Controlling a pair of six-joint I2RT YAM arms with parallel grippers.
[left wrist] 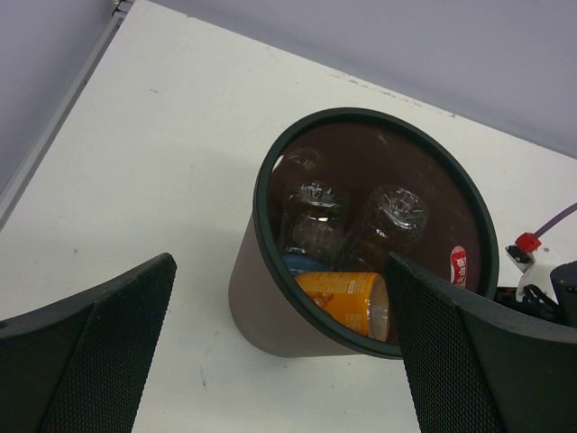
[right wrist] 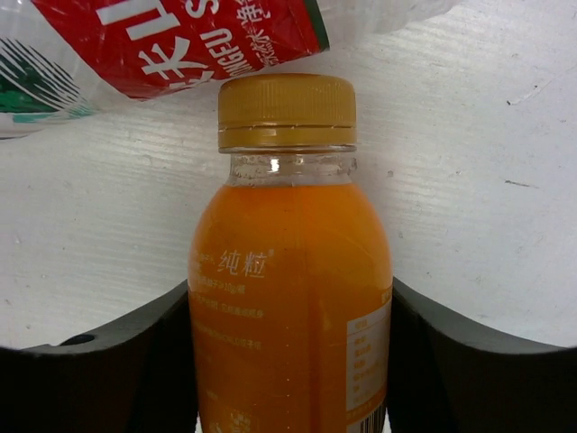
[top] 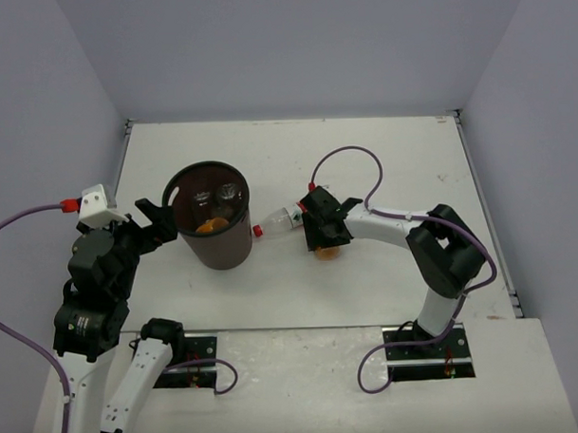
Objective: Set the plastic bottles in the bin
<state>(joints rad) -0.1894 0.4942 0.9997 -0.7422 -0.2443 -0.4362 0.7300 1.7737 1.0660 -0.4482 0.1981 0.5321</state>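
The bin (top: pixel 220 250), a dark brown round bucket, stands left of centre. It holds an orange bottle (left wrist: pixel 347 298), two clear bottles (left wrist: pixel 313 216) and a blue-labelled one (left wrist: pixel 297 263). A clear red-labelled bottle with a red cap (top: pixel 280 219) lies on the table just right of the bin. It also crosses the top of the right wrist view (right wrist: pixel 180 36). My right gripper (top: pixel 326 236) is shut on the second orange bottle (right wrist: pixel 290 271), one finger on each side of its body. My left gripper (top: pixel 156 221) is open and empty at the bin's left side (left wrist: pixel 261 307).
The white table (top: pixel 391 146) is walled by grey panels at the back and sides. Purple cables run off both wrists. The red-capped bottle's cap lies against the bin's right wall.
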